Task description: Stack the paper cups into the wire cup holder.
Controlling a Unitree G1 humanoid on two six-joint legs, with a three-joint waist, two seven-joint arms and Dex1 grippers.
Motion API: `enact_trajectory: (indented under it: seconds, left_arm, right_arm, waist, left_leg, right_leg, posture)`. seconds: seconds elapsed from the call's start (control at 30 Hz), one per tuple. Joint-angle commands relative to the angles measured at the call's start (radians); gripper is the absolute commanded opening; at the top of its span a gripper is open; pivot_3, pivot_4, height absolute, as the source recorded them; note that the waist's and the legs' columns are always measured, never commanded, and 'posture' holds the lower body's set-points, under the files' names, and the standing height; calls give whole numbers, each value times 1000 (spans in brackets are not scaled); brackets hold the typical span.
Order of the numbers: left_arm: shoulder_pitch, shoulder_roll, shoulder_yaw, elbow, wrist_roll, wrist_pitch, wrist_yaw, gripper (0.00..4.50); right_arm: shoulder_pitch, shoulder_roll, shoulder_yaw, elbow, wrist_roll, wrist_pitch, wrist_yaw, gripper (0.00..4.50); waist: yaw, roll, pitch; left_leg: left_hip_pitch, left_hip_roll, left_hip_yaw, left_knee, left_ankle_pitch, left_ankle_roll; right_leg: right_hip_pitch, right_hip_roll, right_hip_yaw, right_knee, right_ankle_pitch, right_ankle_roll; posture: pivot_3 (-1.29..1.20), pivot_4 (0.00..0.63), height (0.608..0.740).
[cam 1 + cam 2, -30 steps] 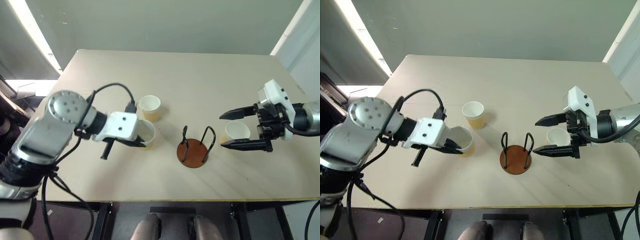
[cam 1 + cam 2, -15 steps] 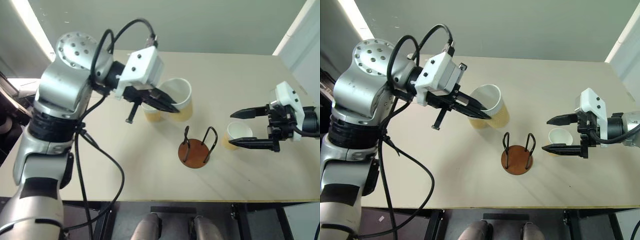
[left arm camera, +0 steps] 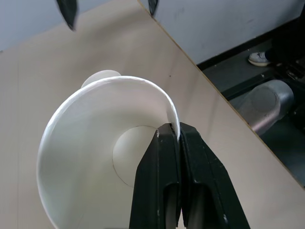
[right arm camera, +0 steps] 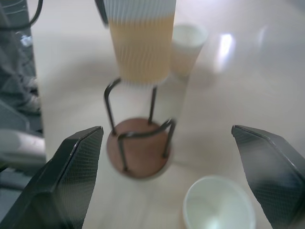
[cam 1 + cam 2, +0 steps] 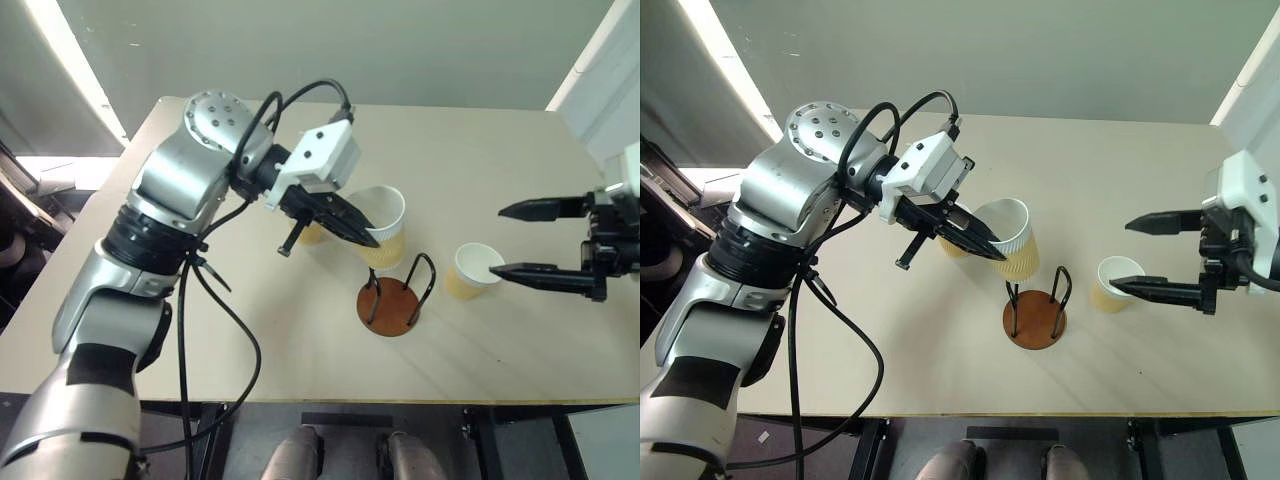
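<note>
My left gripper [image 5: 366, 239] is shut on the rim of a paper cup [image 5: 386, 224], one finger inside and one outside [image 3: 172, 143]. The tan cup hangs tilted in the air just above and behind the wire cup holder [image 5: 392, 302], which has a reddish-brown disc base and two black loops standing empty. A second paper cup [image 5: 472, 271] stands upright on the table right of the holder. My right gripper [image 5: 517, 241] is open just right of that cup, without touching it. A third cup [image 5: 950, 243] stands behind my left gripper, partly hidden.
The beige table [image 5: 480, 150] runs wide behind the cups. Its front edge [image 5: 330, 400] lies close below the holder. A white panel [image 5: 600, 70] rises at the far right corner.
My left gripper has lifted its cup off the table and carried it right, up over the holder. My right gripper has drawn back to the right, away from the second cup.
</note>
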Motion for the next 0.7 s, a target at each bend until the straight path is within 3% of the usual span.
enact_trajectory:
  seconds: [0.03, 0.27, 0.7]
  left_arm:
    - [-50, -39, -9, 31, -16, -50, -36, 21]
    - [-84, -103, -29, 66, -17, -74, -36, 21]
    - [-88, -82, -110, 91, -44, -107, -36, 21]
  right_arm:
    - [-2, -13, -56, -37, 33, 11, -21, 4500]
    - [28, -5, -66, -53, 43, 5, -44, 4500]
    - [57, 4, -70, -57, 44, -9, -62, 4500]
  waist:
    - [4, 0, 0]
    - [8, 0, 0]
    - [8, 0, 0]
  left_leg:
    - [0, 0, 0, 0, 0, 0]
    - [-1, 0, 0, 1, 0, 1]
    - [-2, 0, 0, 1, 0, 1]
  right_leg:
    - [0, 0, 0, 0, 0, 0]
    - [0, 0, 0, -1, 1, 1]
    - [0, 0, 0, -1, 0, 2]
  posture:
    - [0, 150, 740]
    - [0, 150, 740]
    - [0, 150, 740]
